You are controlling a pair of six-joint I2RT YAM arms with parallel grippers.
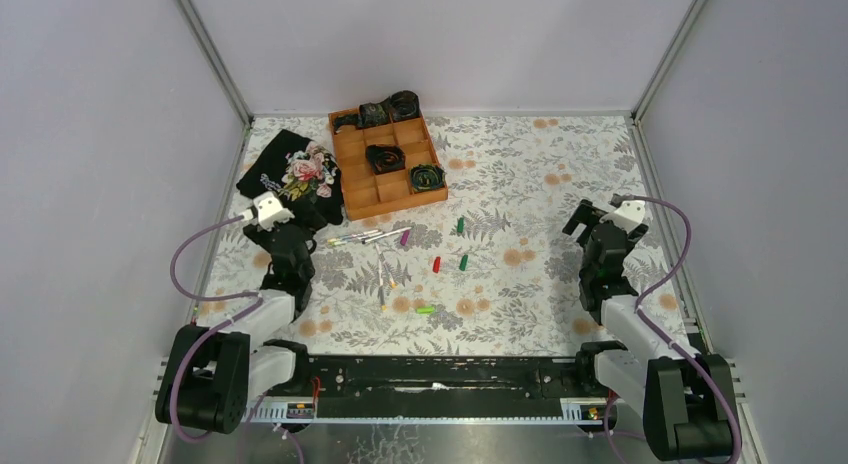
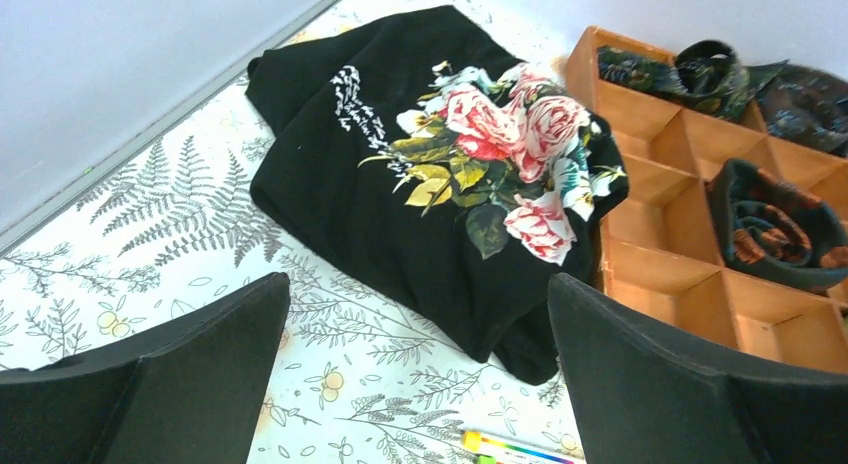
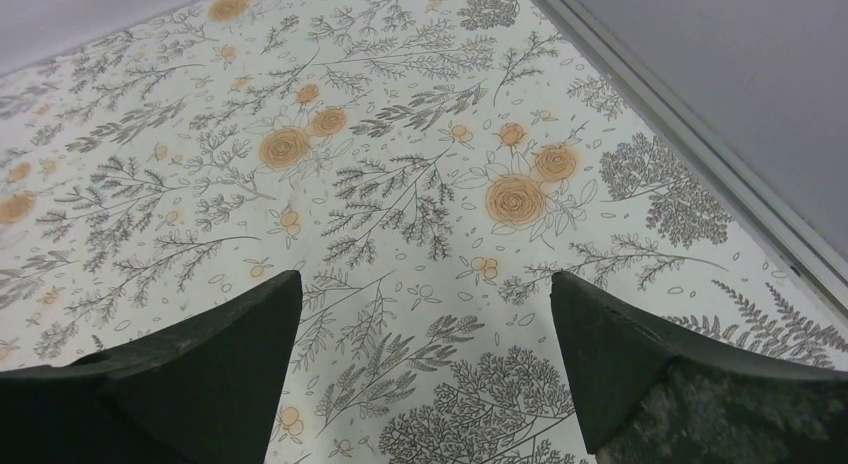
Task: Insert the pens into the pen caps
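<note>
Clearly no step is begun: the left gripper (image 2: 420,284) and the right gripper (image 3: 425,276) both gape wide, holding nothing. The pens (image 1: 365,236) lie just left of frame centre, the pen caps (image 1: 437,264) scattered beside them at centre. Next, a claw must descend over one pen

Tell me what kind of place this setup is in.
Probably a robot test cell, not a home: plain grey panel walls box in a floral-covered table, two arms are bolted to a rail, and props like a wooden tray are laid out.
</note>
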